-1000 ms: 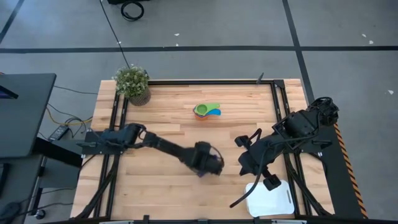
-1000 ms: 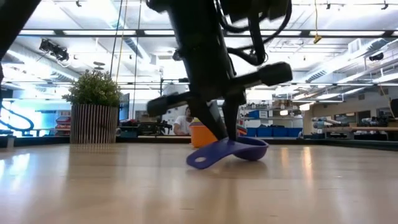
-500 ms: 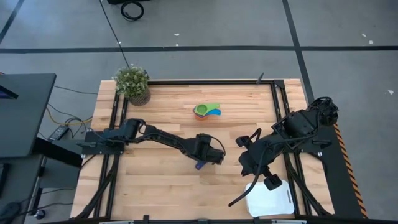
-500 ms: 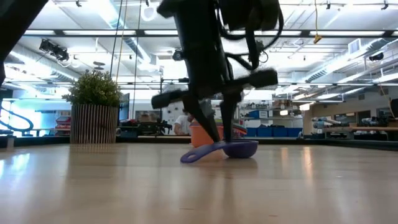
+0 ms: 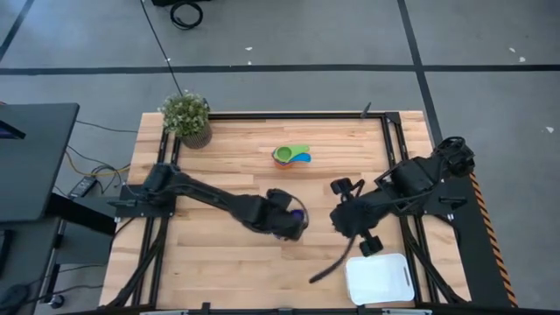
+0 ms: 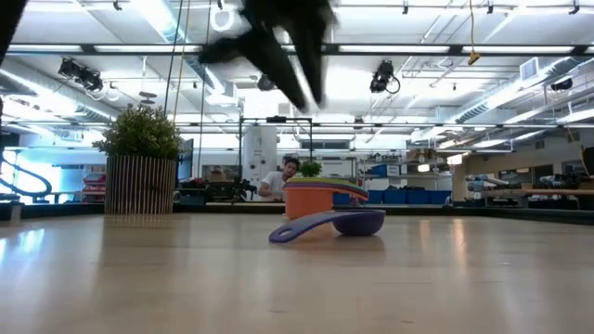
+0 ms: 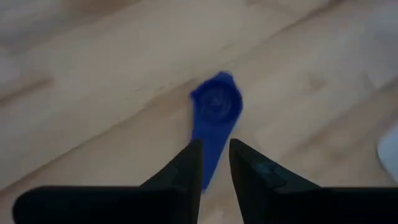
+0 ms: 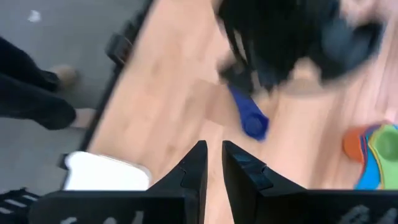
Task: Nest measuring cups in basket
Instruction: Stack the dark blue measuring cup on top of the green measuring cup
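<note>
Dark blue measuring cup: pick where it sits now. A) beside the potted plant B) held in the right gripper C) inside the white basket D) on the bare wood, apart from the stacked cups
D: the dark blue measuring cup lies alone on the table, with nothing gripping it.

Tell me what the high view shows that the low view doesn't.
Only the high view shows the white basket at the table's near right corner, both arms whole, the left claw over the dark blue cup and the right claw beside it. Only the low view shows that this cup lies flat on the wood with nothing gripping it, plus a person in the room behind. Both show the plant, the stacked cups and the dark blue cup.
</note>
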You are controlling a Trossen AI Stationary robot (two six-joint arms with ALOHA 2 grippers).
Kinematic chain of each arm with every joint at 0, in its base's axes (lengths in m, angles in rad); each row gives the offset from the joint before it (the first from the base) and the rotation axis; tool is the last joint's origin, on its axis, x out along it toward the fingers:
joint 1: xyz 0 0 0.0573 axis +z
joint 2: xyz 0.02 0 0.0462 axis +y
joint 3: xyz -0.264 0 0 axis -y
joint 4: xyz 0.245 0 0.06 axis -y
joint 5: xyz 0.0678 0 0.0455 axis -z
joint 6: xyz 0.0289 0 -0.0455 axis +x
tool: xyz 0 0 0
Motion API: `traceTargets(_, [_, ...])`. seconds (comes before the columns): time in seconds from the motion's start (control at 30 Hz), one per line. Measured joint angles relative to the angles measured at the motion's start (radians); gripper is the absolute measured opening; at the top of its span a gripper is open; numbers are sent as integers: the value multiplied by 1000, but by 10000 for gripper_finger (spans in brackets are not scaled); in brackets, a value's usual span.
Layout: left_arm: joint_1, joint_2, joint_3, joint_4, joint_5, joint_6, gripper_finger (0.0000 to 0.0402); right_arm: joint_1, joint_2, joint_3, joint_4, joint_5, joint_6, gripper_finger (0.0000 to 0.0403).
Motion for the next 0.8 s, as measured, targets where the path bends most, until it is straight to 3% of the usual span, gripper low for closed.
traceTargets(0.13, [-71,-92,1,-93,-32,-14,86,-33,0,-100,16,11,-40,55])
traceTargets(0.33, [-192,-186,1,-164,-139,-109,87,-83,2,-273,174,46,-136,55])
traceTargets(0.8, [-317,-232,1,-223,-170,-319,87,-187,4,-552,483,-35,-261,101])
